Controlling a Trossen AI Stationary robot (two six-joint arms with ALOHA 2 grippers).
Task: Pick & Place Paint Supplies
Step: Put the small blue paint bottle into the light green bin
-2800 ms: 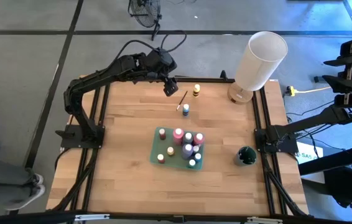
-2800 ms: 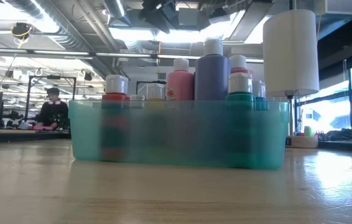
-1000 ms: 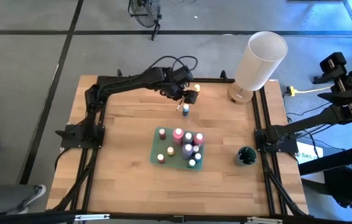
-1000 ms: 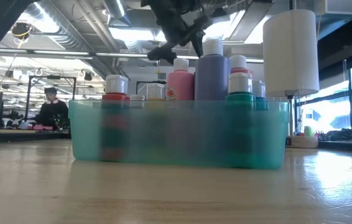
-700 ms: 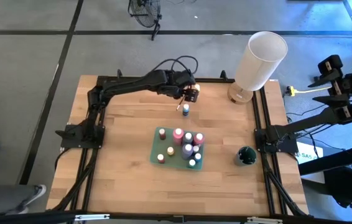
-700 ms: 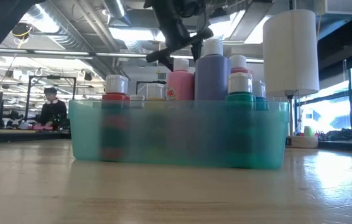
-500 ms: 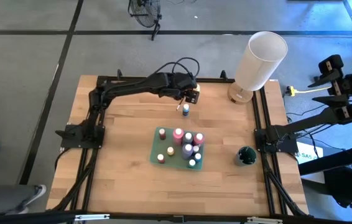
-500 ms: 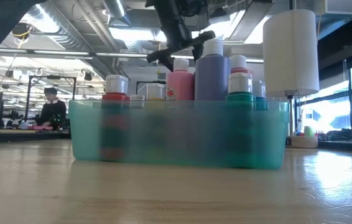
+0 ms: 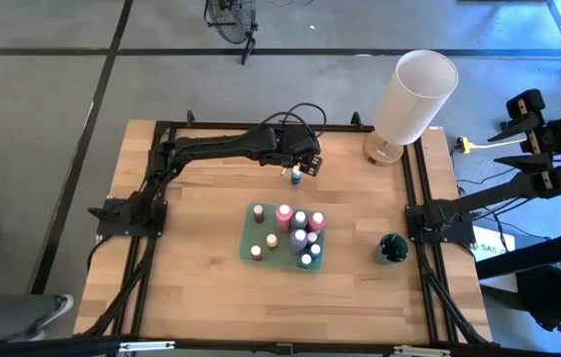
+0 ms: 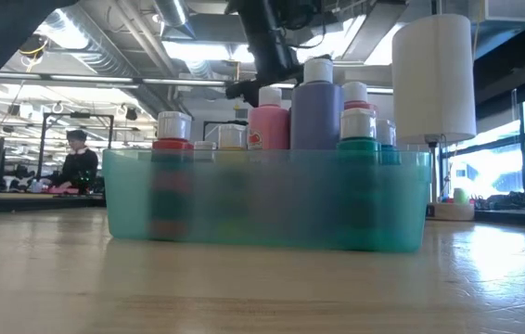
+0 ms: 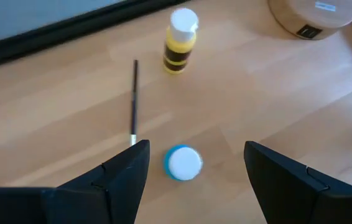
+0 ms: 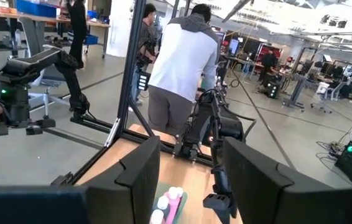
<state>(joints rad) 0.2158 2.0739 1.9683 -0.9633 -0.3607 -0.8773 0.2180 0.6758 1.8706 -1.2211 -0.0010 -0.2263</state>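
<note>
The blue paint bottle [image 9: 296, 177] stands upright on the wooden table [image 9: 201, 268], slightly above the centre of the high view. In the left wrist view its white cap [image 11: 183, 162] faces the camera and lies between the two dark fingers [image 11: 123, 180], with clear space on both sides. The left gripper [image 9: 305, 162] is positioned directly over this bottle, jaws wide apart and holding nothing.

A thin dark-handled brush [image 11: 134, 102] lies flat on the table just beside the blue bottle, apart from it. A yellow paint bottle [image 11: 180, 41] with a white cap stands upright farther toward the table's far edge; in the high view the left arm covers it.

Below the blue bottle in the high view, at frame centre, a teal tray [image 9: 250, 230] holds the remaining bottles upright. In the low view the tray wall [image 10: 262, 199] fills the middle of the frame, with a red bottle [image 10: 172, 139], a pink bottle [image 10: 269, 121], a purple bottle [image 10: 317, 107] and a green bottle [image 10: 358, 130] rising above the rim.

A large white cylinder [image 9: 417, 94] stands at the upper right of the table. A dark round object [image 9: 392, 248] sits at the table's right edge, lower right of the tray.

The right gripper [image 9: 533, 124] waits off the table at the right edge of the high view, raised; its jaws stand partly apart and hold nothing. A person in a white top [image 12: 182, 59] stands beyond the table in the right wrist view.
</note>
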